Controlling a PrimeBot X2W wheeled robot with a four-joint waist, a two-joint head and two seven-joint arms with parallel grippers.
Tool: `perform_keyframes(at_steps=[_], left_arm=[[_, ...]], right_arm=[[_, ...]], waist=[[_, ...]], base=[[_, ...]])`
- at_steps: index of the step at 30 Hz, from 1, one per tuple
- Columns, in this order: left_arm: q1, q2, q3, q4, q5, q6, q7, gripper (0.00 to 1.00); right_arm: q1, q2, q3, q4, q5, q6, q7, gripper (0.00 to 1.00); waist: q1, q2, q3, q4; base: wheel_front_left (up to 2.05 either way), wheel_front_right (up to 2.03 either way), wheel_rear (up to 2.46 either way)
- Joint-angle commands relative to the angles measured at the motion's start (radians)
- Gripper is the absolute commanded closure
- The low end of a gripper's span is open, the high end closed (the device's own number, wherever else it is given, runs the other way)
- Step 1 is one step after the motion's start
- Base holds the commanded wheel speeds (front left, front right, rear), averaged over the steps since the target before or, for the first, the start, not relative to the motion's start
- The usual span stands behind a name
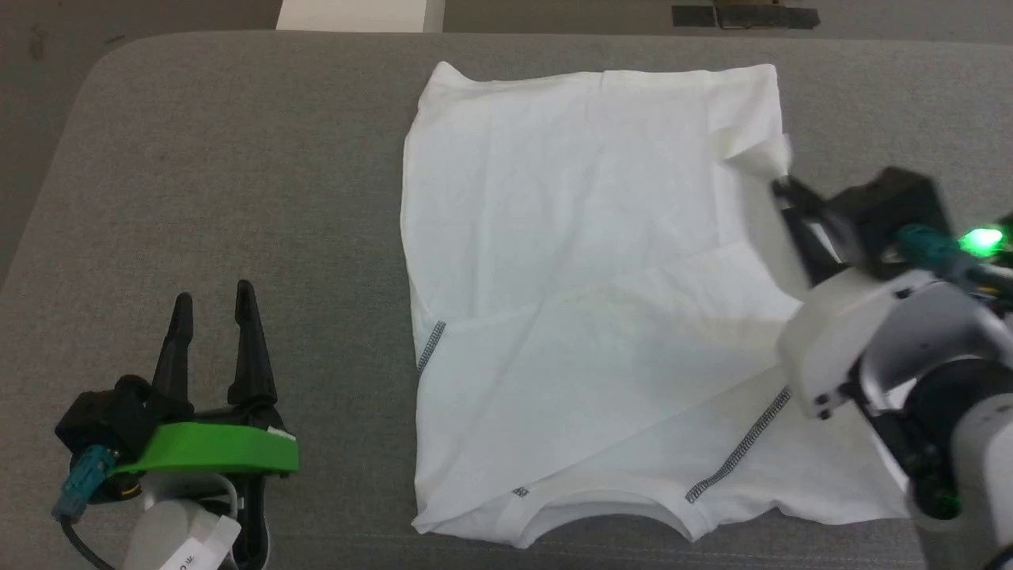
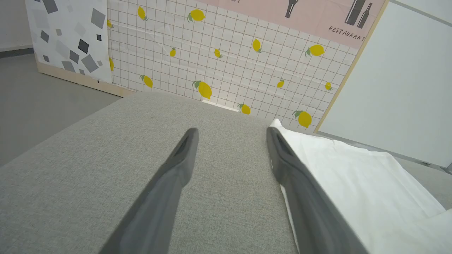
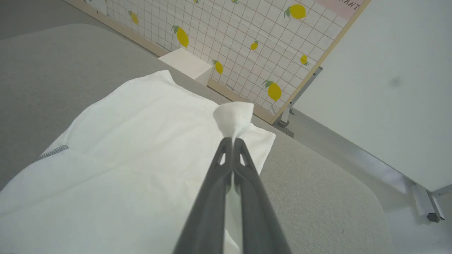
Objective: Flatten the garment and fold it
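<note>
The right wrist view shows the right claw (image 3: pixel 233 141) closed on a pinched tuft at the edge of the garment (image 3: pixel 141 141); the head view blurs this grip. The left claw (image 1: pixel 212 305), fingers parted and empty, is left of the garment. The thin white garment lies spread on the table (image 1: pixel 237 158), which has a grey woven cover and rounded corners. A lemon-print grid panel (image 2: pixel 219 53) stands beyond.

On the padded surface (image 1: pixel 237 158) lies the garment (image 1: pixel 586 301), left gripper (image 1: pixel 214 293) to its left, right gripper (image 1: pixel 781 187) at its right edge.
</note>
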Motion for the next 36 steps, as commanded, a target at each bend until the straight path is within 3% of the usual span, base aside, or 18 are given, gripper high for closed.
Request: perform_keyframes(at_steps=[1,8,16,26,36], left_arm=[[0.004,-0.003,-0.003,0.002,-0.007,-0.007,-0.005,0.00],[-0.005,-0.007,-0.015,0.008,-0.014,-0.007,-0.005,0.00],[-0.006,-0.011,-0.020,0.011,-0.019,-0.007,-0.005,0.00],[-0.009,-0.014,-0.019,0.010,-0.019,-0.007,-0.005,0.00],[-0.018,-0.016,-0.017,0.010,-0.018,-0.007,-0.005,0.00]], right_arm=[[-0.025,0.003,0.047,0.019,-0.001,-0.002,-0.003,1.00],[-0.071,0.044,0.299,0.202,0.037,-0.002,-0.044,1.00],[-0.072,0.080,0.490,0.414,0.087,-0.002,-0.101,1.00],[-0.099,0.113,0.609,0.608,0.113,-0.002,-0.165,1.00],[-0.127,0.169,0.662,0.757,0.178,-0.002,-0.217,1.00]], waist=[[0.0000,0.0000,0.003,0.012],[0.0000,0.0000,0.013,0.049],[0.0000,0.0000,0.022,0.076],[0.0000,0.0000,0.031,0.082],[0.0000,0.0000,0.047,0.078]], base=[[0.00,0.00,0.00],[0.00,0.00,0.00],[0.00,0.00,0.00],[0.00,0.00,0.00],[0.00,0.00,0.00]])
